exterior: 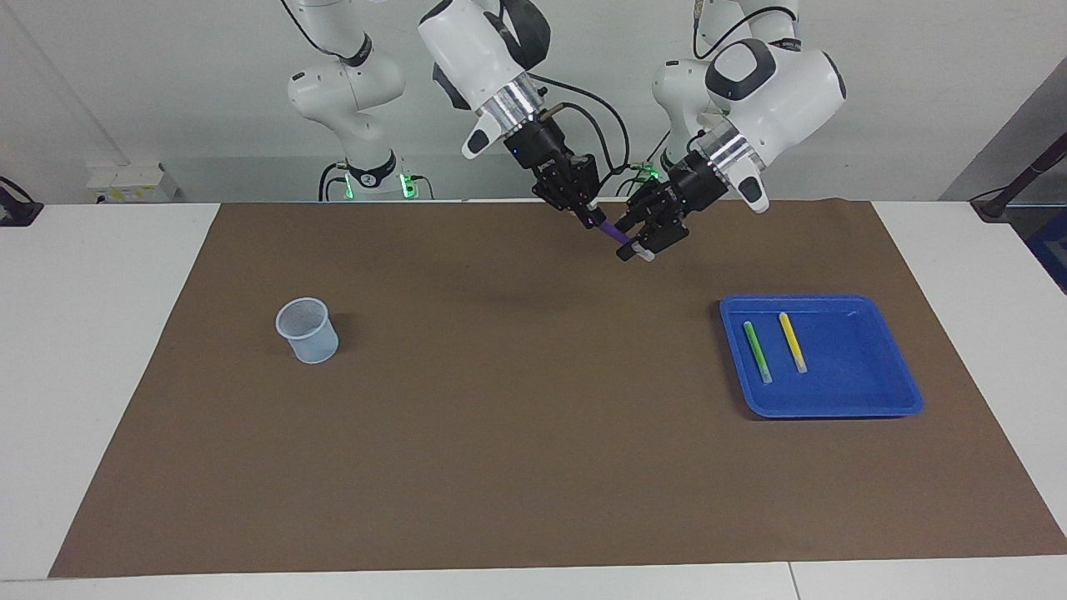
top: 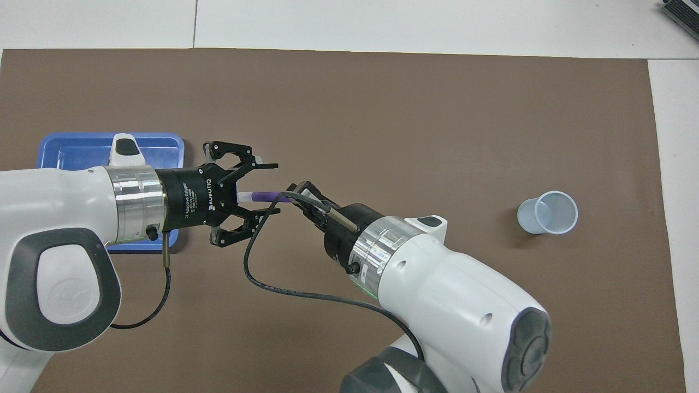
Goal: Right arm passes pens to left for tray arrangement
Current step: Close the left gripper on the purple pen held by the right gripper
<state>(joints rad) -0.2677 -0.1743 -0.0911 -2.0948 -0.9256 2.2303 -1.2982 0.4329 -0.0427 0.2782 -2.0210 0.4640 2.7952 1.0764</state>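
Fingers of the right gripper [exterior: 593, 218] are clamped on the dark end of the purple pen [top: 265, 195], holding it in the air over the brown mat [exterior: 517, 417] on the robots' side of the tray. The pen's whitish end points into the left gripper [top: 271, 187], whose fingers [top: 266, 165] stand apart on either side of the pen; from the overhead view a gap shows between each fingertip and the barrel. In the facing view the left gripper's body covers most of the pen, so whether anything touches there cannot be made out.

The blue tray [exterior: 867, 400] lies flat on the mat toward the left arm's end. Inside it the green pen [exterior: 757, 351] and the yellow pen [exterior: 792, 342] lie side by side, apart. From overhead the left arm hides much of the tray and both pens. The pale mesh cup [exterior: 308, 330] stands upright, well apart from the tray, toward the right arm's end.
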